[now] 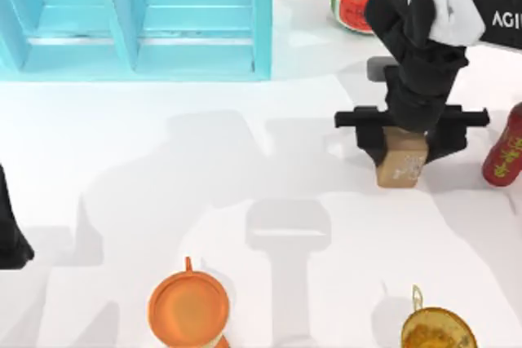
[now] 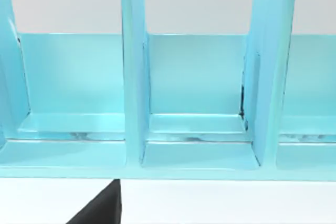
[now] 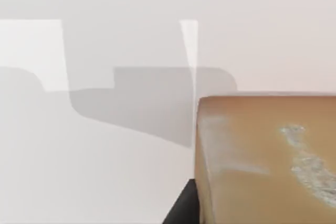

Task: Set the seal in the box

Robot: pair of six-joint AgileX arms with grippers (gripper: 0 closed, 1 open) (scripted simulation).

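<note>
On the right side of the table, the right gripper [image 1: 405,146] has its jaws around the seal [image 1: 401,165], a hard little block that looks light and is best squeezed on its flat sides.

My right arm [image 1: 424,63] is glossy black with a white shell lettered "AGI", ending in a wide black crossbar gripper [image 1: 405,143]. My left arm [image 1: 10,238] looks plain black.
</note>
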